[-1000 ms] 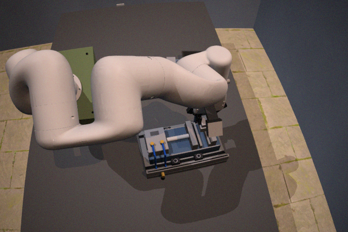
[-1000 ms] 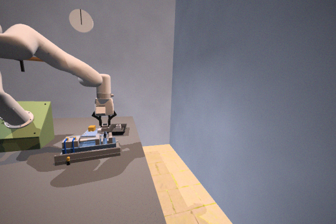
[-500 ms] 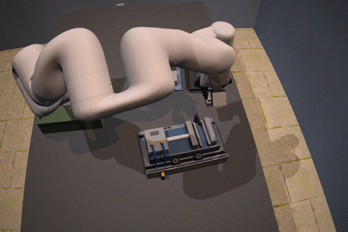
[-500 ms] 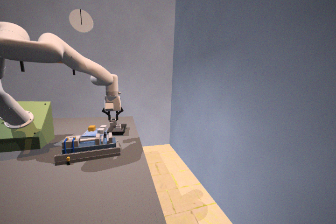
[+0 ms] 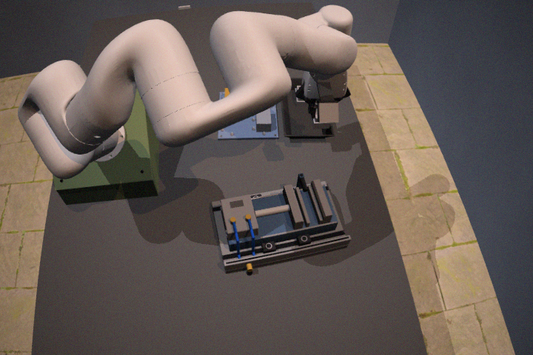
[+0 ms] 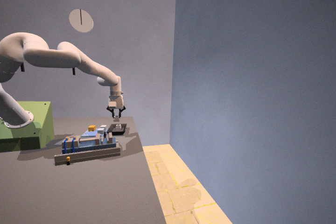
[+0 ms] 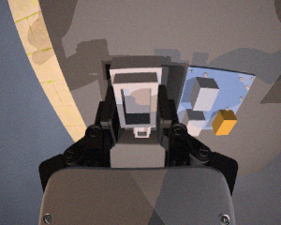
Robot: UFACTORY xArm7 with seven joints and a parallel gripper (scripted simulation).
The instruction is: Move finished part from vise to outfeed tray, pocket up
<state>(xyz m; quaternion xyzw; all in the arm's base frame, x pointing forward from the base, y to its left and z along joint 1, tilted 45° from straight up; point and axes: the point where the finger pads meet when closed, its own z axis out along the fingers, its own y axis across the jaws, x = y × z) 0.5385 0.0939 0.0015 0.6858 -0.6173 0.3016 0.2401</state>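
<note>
Grey finished part [image 7: 136, 103] is pinched between the gripper [image 7: 139, 127] fingers, hanging directly above the dark outfeed tray [image 5: 291, 121] for lowering, its pocket seemingly facing up.

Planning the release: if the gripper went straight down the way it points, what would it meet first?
Likely the outfeed tray: the gripper points down over it, shut on the finished part. A block already in the tray may lie under it; depth is unclear.
</note>
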